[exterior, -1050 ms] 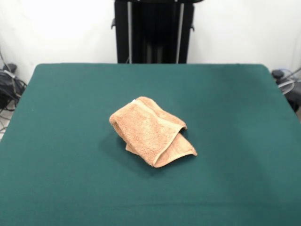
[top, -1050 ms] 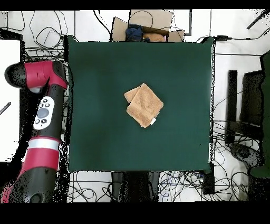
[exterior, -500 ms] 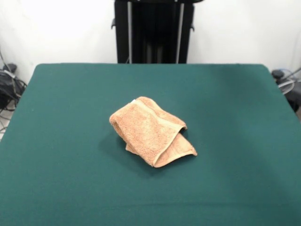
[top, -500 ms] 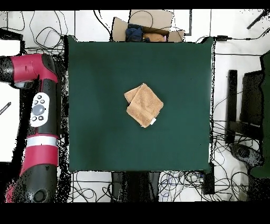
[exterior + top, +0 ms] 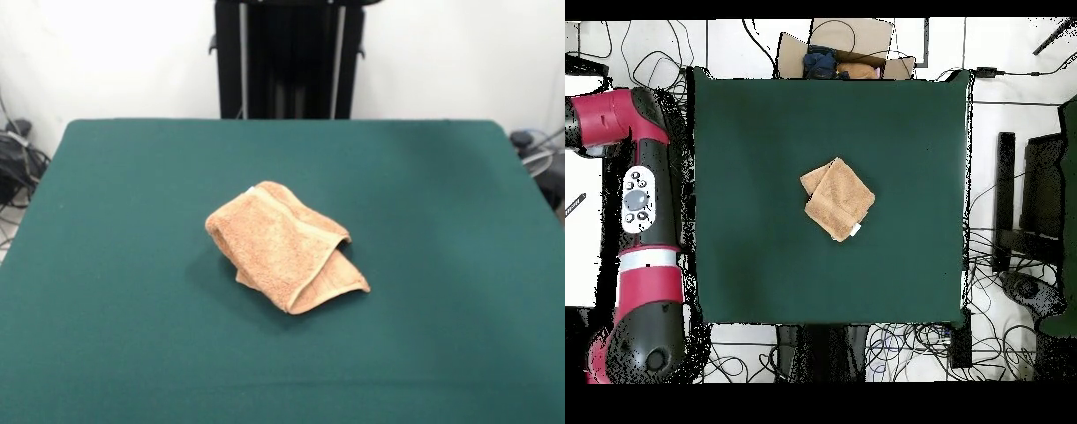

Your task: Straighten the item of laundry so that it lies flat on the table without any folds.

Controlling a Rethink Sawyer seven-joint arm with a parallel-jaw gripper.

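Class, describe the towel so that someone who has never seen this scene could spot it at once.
Find the dark green table. Near its middle lies a small peach-orange towel, folded over itself. It is the only thing on the tabletop, with a white tag at one corner.

A white wall (image 5: 459,57) stood behind. Tangled cables (image 5: 895,350) littered the pale floor (image 5: 990,110), and what looked like a cardboard box (image 5: 845,45) sat nearby.

Peach-orange terry towel (image 5: 282,247) (image 5: 838,198) lies near centre of dark green table (image 5: 115,221) (image 5: 905,130) — folded over itself, upper layer overlapping lower flap, paler border band along fold edge. Overhead: rough diamond shape, small white tag at one corner — not flat.
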